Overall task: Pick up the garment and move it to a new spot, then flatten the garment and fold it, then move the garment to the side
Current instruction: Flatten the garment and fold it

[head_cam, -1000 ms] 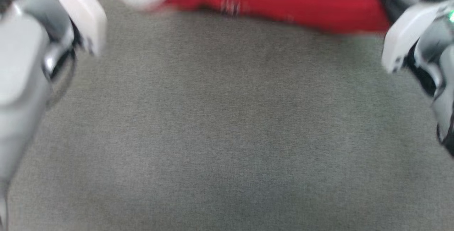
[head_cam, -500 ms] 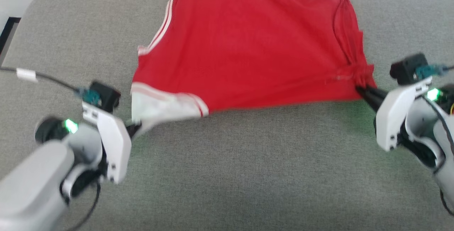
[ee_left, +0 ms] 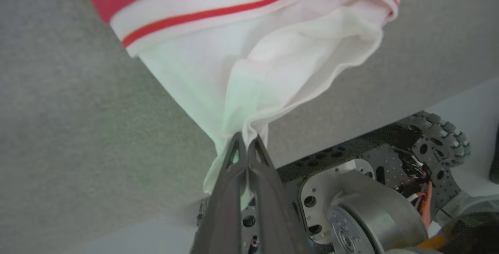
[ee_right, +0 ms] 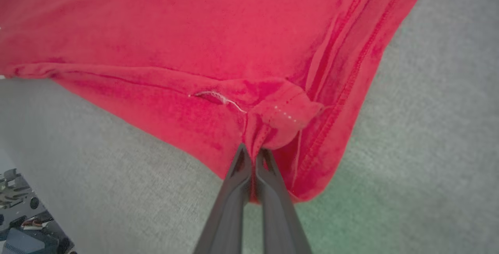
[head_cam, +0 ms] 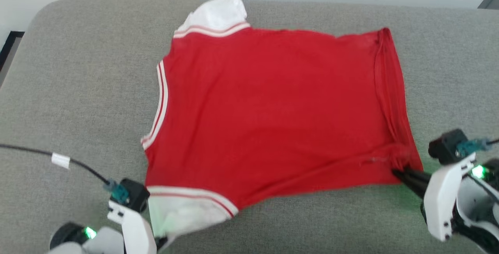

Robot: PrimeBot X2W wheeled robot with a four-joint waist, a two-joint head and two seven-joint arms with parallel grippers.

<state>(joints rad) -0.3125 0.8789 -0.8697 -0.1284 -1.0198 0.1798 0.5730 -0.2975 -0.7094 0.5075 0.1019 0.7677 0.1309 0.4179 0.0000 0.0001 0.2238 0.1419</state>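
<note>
Head view: a grey woven padded surface (head_cam: pixel 78 70) with rounded corners carries everything; a pale wall runs behind it.
Garment: the red knit jersey (head_cam: pixel 273 109) with short white sleeves lies spread near the middle of the surface with a plain red face up. The 2 white sleeves stick out, 1 far and 1 near left.
Striped trim: white-and-red bands (head_cam: pixel 160 102) edge the left side opening and both white sleeves where they join the red body.
Right gripper (head_cam: pixel 395 173): its 2 dark fingers are pressed together on the bunched red hem corner at the near right.
Left gripper (ee_left: pixel 246 144): its fingers are pinched tight on the near white sleeve, which is drawn into a cone. This corner hangs at the surface's near edge.
Loose thread (ee_right: pixel 222 98): a short white strand sits at a small gap in the seam beside the right grip.
Risk 1: the thin sleeve could slip from the left pinch if the arms pull apart unevenly.
Risk 2: more pull at the right corner may open the seam gap further.
Risk 3: letting go now would probably leave a ridge along the near hem and the near sleeve bunched, so the fold would start crooked.
Writing: none is readable. The red face shows no lettering, and the white tag (head_cam: pixel 60 160) on the black cable looks blank.
</note>
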